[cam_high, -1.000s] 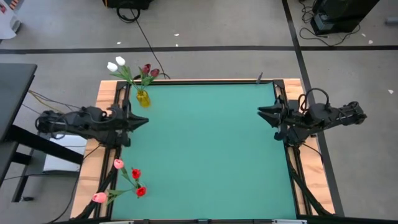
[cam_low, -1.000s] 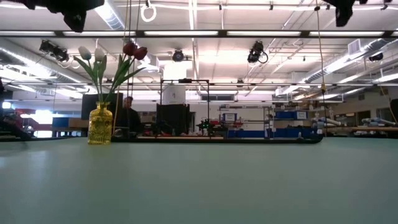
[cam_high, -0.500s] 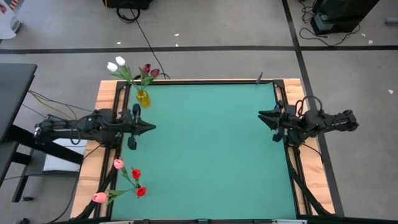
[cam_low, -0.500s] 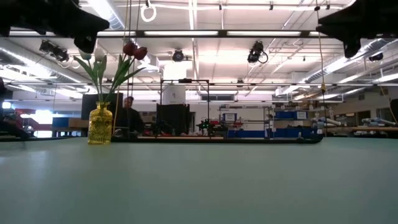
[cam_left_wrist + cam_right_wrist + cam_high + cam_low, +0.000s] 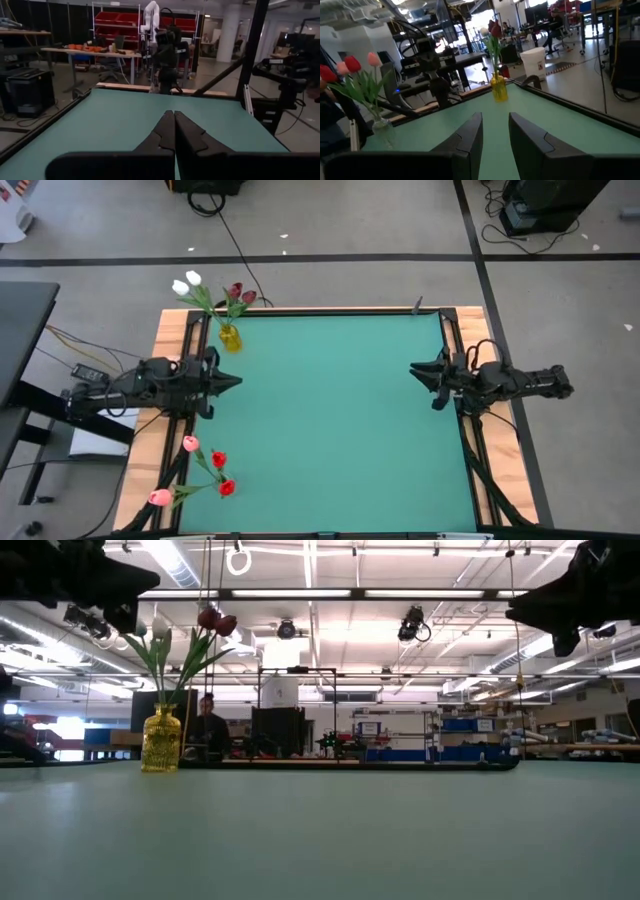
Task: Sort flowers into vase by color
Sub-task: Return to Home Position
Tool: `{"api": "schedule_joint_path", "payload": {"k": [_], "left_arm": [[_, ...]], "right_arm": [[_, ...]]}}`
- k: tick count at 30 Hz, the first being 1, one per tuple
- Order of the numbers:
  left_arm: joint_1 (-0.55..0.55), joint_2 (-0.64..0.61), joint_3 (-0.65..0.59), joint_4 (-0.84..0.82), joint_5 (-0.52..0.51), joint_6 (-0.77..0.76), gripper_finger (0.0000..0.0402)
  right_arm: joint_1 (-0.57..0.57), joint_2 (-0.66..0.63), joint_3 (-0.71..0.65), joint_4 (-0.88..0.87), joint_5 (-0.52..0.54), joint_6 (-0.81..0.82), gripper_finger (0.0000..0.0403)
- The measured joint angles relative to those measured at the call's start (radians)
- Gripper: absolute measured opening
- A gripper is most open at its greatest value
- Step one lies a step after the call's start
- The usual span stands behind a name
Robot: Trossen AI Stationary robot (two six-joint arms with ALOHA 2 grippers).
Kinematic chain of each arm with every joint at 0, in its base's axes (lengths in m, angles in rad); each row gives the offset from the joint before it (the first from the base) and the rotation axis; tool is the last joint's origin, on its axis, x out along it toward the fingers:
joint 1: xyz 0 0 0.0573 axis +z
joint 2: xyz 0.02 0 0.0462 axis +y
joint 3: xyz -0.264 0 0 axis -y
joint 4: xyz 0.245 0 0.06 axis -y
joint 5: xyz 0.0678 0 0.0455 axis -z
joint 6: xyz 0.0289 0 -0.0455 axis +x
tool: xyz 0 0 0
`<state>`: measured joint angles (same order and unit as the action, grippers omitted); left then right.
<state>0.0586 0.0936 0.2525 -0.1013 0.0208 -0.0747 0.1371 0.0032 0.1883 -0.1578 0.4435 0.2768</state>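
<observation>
Flowers (image 5: 218, 459) of pink and red stand in the transparent vase (image 5: 380, 122) at the near left corner of the counter (image 5: 340, 420). The white and maroon ones (image 5: 193, 278) stand in the yellow vase (image 5: 230, 338) at the far left corner. No stem lies loose on the green surface, so the sorting looks finished.

Over the last second the left gripper (image 5: 236, 380) pushed a little toward the middle, then drew back to the left edge, and its jaws are pressed together on nothing. The right gripper (image 5: 415, 368) has levelled out at the right edge, pointing inward, its jaws slightly parted and empty. Both look to be settling into rest.

The left gripper sits between the two vases, with the yellow one the nearer, so any swing along that edge could brush leaves or stems. The middle and right of the counter offer free room.
</observation>
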Motion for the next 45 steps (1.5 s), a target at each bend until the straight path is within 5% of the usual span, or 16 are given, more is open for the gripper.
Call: {"api": "schedule_joint_path", "payload": {"k": [15,27,45], "left_arm": [[-0.001,-0.083,-0.116,0.027,-0.001,-0.058,0.0000],[-0.001,-0.084,-0.241,0.181,-0.004,-0.093,0.0000],[0.000,-0.089,-0.243,0.197,-0.009,-0.062,0.0000]], "right_arm": [[-0.056,0.000,-0.126,0.069,-0.100,0.110,0.0103],[-0.056,0.001,-0.135,0.076,-0.065,0.108,0.0103],[-0.056,0.001,-0.135,0.076,-0.026,-0.017,0.0103]]}}
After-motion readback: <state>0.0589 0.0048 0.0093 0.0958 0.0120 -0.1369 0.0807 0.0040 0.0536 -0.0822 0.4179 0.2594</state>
